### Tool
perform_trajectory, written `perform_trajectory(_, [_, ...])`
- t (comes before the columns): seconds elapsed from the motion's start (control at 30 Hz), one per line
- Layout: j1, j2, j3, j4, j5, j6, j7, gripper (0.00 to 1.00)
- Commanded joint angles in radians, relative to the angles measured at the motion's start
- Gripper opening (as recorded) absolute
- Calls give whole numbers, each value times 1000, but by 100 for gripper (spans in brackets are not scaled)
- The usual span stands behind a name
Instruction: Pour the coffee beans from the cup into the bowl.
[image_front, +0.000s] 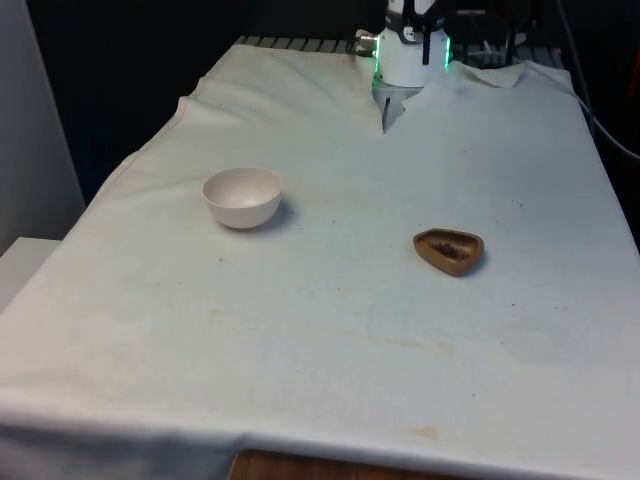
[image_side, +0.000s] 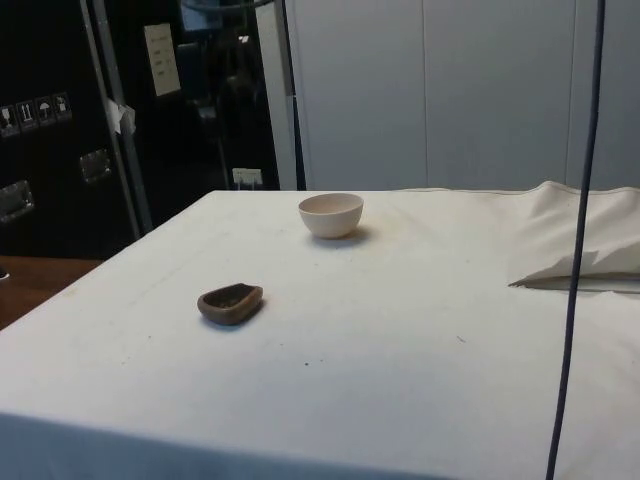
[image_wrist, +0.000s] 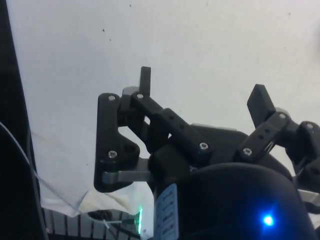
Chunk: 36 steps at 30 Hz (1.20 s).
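Front view: brown cup (image_front: 449, 251) of beans low on the bench (image_front: 330, 330), well apart from the white bowl (image_front: 242, 196), toward the front view's right of it. Side view: same cup (image_side: 230, 303) shallow, probably light and rigid; best pinched across its rim. Wrist view: end effector (image_wrist: 202, 95) spread wide, holding nothing.

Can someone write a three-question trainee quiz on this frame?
1. True or false: the bowl holds coffee beans.
2. On which side of the front view does the cup sit? A) left B) right
3. Fill in: the gripper's fingers are ____, with nothing between them.

Key: 1 false, it looks empty; 2 B, apart from the bowl; 3 open, above the bare cloth.
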Motion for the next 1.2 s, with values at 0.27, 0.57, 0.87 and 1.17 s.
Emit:
perform_trajectory(0.27, [6,52,24,2,-7,65,49,100])
perform_trajectory(0.57, [4,107,53,14,-1,116,78,100])
perform_trajectory(0.87, [8,174,80,29,-14,179,123,100])
perform_trajectory(1.17, [15,221,81,15,-22,261,145,100])
